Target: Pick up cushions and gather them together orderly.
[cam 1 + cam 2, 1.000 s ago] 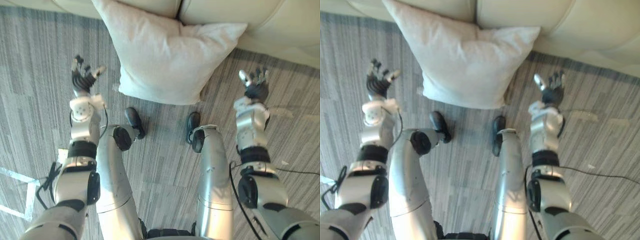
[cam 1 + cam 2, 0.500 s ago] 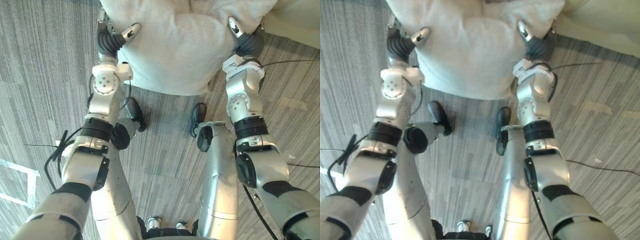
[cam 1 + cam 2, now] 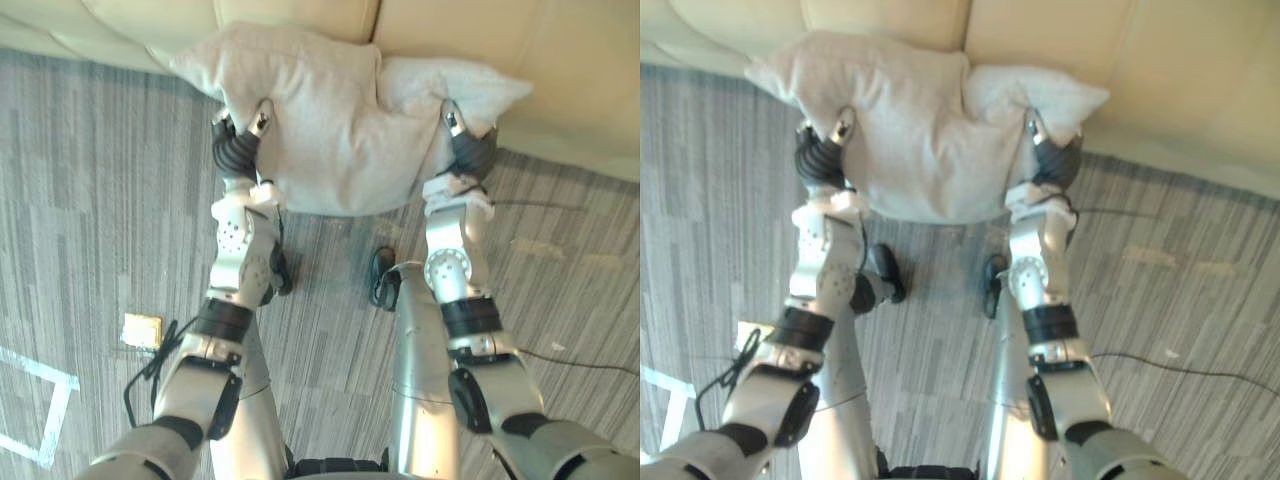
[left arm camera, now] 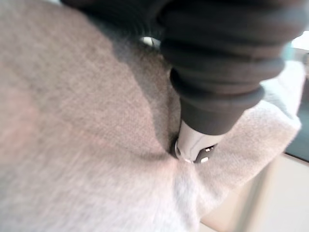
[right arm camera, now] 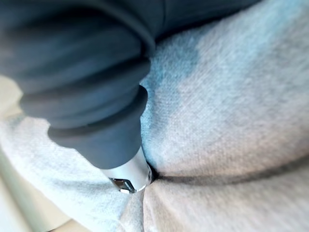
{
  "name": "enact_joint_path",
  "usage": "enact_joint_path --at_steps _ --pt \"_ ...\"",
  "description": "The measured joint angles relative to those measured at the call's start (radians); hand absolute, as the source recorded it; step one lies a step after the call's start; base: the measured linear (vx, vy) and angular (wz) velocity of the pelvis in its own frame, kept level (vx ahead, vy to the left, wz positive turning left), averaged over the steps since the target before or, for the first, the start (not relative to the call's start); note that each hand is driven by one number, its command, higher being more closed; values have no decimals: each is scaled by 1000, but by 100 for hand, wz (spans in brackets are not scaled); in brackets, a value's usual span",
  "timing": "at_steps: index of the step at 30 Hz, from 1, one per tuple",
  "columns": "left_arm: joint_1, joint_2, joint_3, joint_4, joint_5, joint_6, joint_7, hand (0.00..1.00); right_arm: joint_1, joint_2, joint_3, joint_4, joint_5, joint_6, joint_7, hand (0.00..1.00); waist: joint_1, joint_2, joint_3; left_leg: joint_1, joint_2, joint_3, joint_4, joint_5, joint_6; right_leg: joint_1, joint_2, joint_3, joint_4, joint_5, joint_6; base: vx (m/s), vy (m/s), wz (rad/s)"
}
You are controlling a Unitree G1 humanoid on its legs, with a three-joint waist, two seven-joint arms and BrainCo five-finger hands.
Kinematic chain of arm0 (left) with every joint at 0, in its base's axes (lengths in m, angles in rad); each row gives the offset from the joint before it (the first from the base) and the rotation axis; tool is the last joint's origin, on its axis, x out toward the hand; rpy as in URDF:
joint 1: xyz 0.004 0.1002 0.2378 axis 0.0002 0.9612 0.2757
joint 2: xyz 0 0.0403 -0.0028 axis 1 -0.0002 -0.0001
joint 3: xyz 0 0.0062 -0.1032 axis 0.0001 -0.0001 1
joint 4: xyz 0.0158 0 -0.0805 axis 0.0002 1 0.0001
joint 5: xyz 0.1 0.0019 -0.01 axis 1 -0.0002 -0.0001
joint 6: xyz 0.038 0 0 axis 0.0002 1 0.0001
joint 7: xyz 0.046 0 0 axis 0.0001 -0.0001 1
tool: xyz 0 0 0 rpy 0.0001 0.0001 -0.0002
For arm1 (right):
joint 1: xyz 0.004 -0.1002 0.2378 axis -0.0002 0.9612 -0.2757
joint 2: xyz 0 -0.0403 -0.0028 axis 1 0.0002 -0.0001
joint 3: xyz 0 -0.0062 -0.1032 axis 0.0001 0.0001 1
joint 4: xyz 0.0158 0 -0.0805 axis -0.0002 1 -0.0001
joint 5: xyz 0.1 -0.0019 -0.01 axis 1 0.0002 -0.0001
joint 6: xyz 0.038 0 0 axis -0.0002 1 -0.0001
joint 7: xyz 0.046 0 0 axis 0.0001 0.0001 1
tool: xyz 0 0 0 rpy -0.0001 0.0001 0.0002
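Note:
A pale grey-white cushion [image 3: 330,140] is bunched up against the front of a cream sofa [image 3: 480,40], just above the carpet. My left hand [image 3: 238,150] clamps its left edge, with the thumb [image 4: 195,145] dug into the fabric [image 4: 72,145] on top and the fingers hidden underneath. At the right edge my right hand [image 3: 470,155] holds the same way, its thumb [image 5: 128,174] pressing a crease into the cloth [image 5: 231,121]. The cushion folds in the middle between the two hands.
Grey striped carpet [image 3: 90,200] lies in front of the sofa. A small yellowish square [image 3: 142,328] sits on the floor to the left. White tape lines [image 3: 40,420] mark the lower left corner.
Both hands have gone from spread open beside the cushion to clamped on its two edges. The cushion is now squeezed and creased between them, and the camera has shifted.

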Motion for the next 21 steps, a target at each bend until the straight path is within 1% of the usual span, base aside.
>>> enact_joint_path --at_steps 1,2,3,4,5,6,7,8,9,11,13,14,16,17,18,20,21 --pt "21 -7 -4 -9 2 -2 -8 100 27 8 1 -15 -10 -4 2 100 0 0 0 38 -1 0 -17 1 -2 40 0 -5 -19 1 -2 150 -44 -2" --pt "59 -22 -9 -30 4 -1 -11 100 75 18 2 -46 -38 -6 2 100 -3 0 -1 107 -11 1 -50 3 -6 109 -1 -13 -58 5 -6 138 -44 2" --pt "112 -39 -22 -57 13 -2 -22 100 146 25 9 -92 -77 -15 3 100 -10 0 -3 207 -28 1 -110 9 -16 212 -7 -24 -116 7 -6 140 -44 6" --pt "135 -44 -28 -68 19 -2 -27 100 174 26 11 -112 -85 -15 4 100 -14 0 -3 250 -34 1 -134 12 -20 257 -8 -29 -140 10 -4 121 -46 7" --pt "176 -47 -44 -90 19 -3 -36 100 224 28 12 -142 -119 -15 4 100 -17 -1 -8 322 -37 4 -179 16 -27 331 -7 -34 -191 18 -4 121 -32 -1" --pt "251 -49 -69 -127 20 -3 -50 100 308 27 20 -197 -155 -13 4 100 -19 -3 -46 400 -41 14 -236 21 -32 410 -5 -44 -258 32 -1 128 -23 -6" --pt "281 -50 -79 -141 20 -3 -53 100 341 25 25 -219 -164 -13 4 100 -19 -3 -55 435 -43 20 -260 23 -34 444 -5 -44 -284 37 0 202 6 -12" --pt "363 -52 -95 -180 39 -3 -69 100 428 17 45 -280 -223 -12 4 100 -19 -3 -66 553 -53 38 -334 32 -36 561 -5 -44 -368 55 9 185 17 -9" --pt "379 -52 -96 -186 40 -3 -73 100 446 16 47 -290 -237 -12 4 100 -19 -4 -71 574 -54 43 -349 34 -37 580 -5 -44 -385 59 9 219 43 -14" --pt "480 -52 -106 -224 44 -3 -91 100 567 -1 80 -362 -309 -8 7 100 -20 -1 -136 690 -64 65 -446 48 -38 697 -4 -48 -512 93 17 163 62 -11" --pt "527 -51 -112 -232 43 -4 -104 100 632 -5 87 -397 -352 2 22 100 -19 -1 -172 757 -68 77 -504 56 -38 772 -3 -51 -597 117 24 164 50 -9" --pt "569 -49 -114 -232 37 -3 -120 100 671 -3 88 -397 -390 10 37 100 -21 3 -210 810 -71 89 -549 60 -40 839 5 -49 -683 146 30 168 42 -12" --pt "593 -47 -118 -232 37 -3 -126 100 691 -1 88 -391 -396 14 44 100 -21 3 -229 845 -80 98 -579 63 -39 883 7 -43 -741 167 33 137 64 -16" --pt "618 -42 -119 -231 37 -3 -140 100 698 -1 88 -378 -415 23 48 100 -21 2 -247 872 -90 98 -605 66 -36 913 7 -29 -791 188 37 136 90 -24" --pt "628 -38 -119 -231 37 -2 -141 100 697 -3 88 -368 -425 26 52 100 -21 2 -250 885 -95 97 -616 66 -36 926 6 -23 -813 198 39 149 107 -34" --pt "654 -26 -119 -223 37 4 -143 100 694 -9 87 -309 -429 34 71 100 -24 2 -263 926 -114 96 -655 66 -35 969 1 7 -869 229 48 132 83 -38" --pt "655 -21 -121 -212 37 8 -143 100 697 -10 87 -287 -428 44 73 100 -27 1 -265 943 -125 95 -669 65 -34 969 -4 14 -852 232 50 112 62 -24"
